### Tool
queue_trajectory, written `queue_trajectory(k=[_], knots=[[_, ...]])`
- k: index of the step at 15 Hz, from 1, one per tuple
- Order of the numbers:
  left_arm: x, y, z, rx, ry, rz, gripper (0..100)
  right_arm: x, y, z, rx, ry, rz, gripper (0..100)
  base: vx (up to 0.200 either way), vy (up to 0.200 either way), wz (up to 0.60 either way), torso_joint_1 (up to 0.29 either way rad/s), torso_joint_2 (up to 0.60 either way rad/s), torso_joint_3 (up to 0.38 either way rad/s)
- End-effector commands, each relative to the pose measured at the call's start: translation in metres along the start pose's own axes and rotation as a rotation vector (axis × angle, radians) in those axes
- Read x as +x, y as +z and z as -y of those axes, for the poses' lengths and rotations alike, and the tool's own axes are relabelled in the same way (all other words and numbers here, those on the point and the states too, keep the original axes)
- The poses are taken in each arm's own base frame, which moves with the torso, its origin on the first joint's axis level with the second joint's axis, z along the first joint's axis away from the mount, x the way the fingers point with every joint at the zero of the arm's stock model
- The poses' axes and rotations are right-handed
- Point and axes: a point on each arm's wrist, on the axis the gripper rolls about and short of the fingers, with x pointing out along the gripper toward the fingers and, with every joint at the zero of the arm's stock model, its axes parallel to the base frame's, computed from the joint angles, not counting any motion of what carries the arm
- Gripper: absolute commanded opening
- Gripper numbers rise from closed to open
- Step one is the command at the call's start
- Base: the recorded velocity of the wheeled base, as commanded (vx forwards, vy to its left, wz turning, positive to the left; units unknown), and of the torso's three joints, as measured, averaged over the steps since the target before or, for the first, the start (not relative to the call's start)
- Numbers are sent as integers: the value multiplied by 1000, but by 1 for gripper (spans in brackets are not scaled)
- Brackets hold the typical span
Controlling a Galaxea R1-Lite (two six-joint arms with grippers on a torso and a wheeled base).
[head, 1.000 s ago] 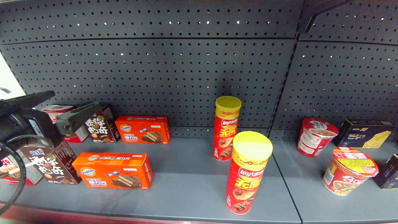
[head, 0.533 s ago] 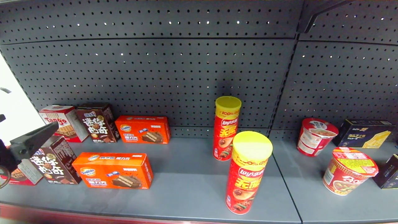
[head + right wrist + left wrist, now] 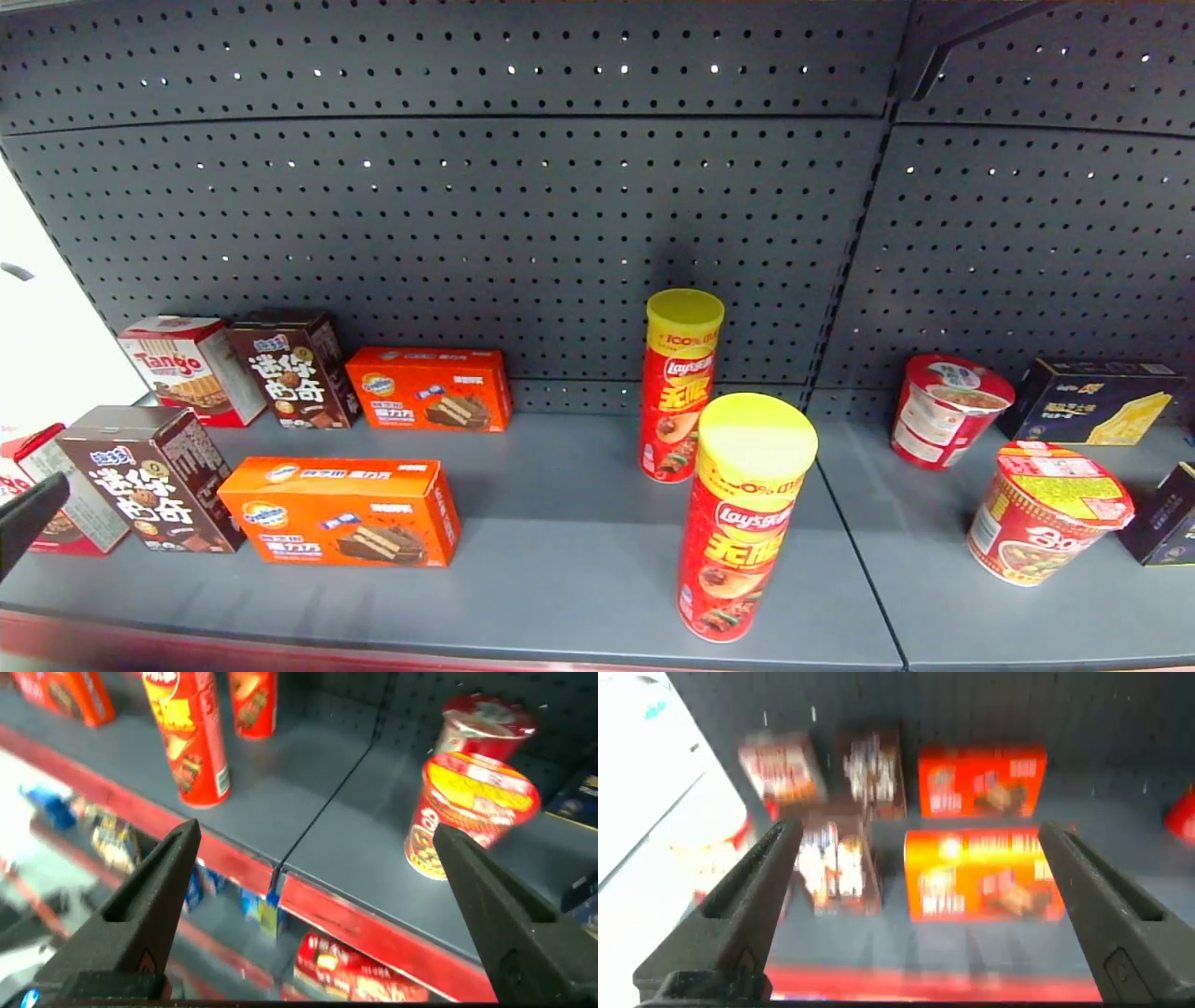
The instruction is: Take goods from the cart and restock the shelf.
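The left gripper (image 3: 917, 831) is held with its fingers spread wide and nothing between them, just outside the shelf's red front edge (image 3: 934, 985), facing the front orange wafer box (image 3: 985, 877) and a brown biscuit box (image 3: 836, 863). The right gripper (image 3: 316, 831) is likewise spread and empty, outside the same edge, facing the shelf to the right of the front chip can (image 3: 187, 733). That can is stood upright near the edge of the shelf (image 3: 560, 560), with a second chip can (image 3: 680, 383) just behind it by the pegboard (image 3: 467, 233). Bare shelf is left between the front chip can and the wafer box to its left. To its right, past a board seam (image 3: 854, 551), a red noodle cup (image 3: 1046, 513) is set well apart.
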Motion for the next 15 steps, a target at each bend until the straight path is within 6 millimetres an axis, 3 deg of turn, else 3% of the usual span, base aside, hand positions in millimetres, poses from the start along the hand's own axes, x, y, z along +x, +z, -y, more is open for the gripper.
queue_trajectory(k=[1, 5, 10, 15], knots=[[-21, -5, -1, -4, 5, 41, 100, 32, 21, 10, -8, 80, -124, 100, 0, 0, 0, 0, 0, 0], [-27, -11, -1, -38, 15, 43, 100, 86, 38, 22, -17, 62, -136, 100, 0, 0, 0, 0, 0, 0], [-65, -47, 0, -62, -8, -8, 100, 113, 33, 12, -29, 195, -221, 100, 0, 0, 0, 0, 0, 0], [-72, -70, 2, -62, -11, -18, 100, 138, 27, 6, -40, 138, -308, 100, 0, 0, 0, 0, 0, 0]])
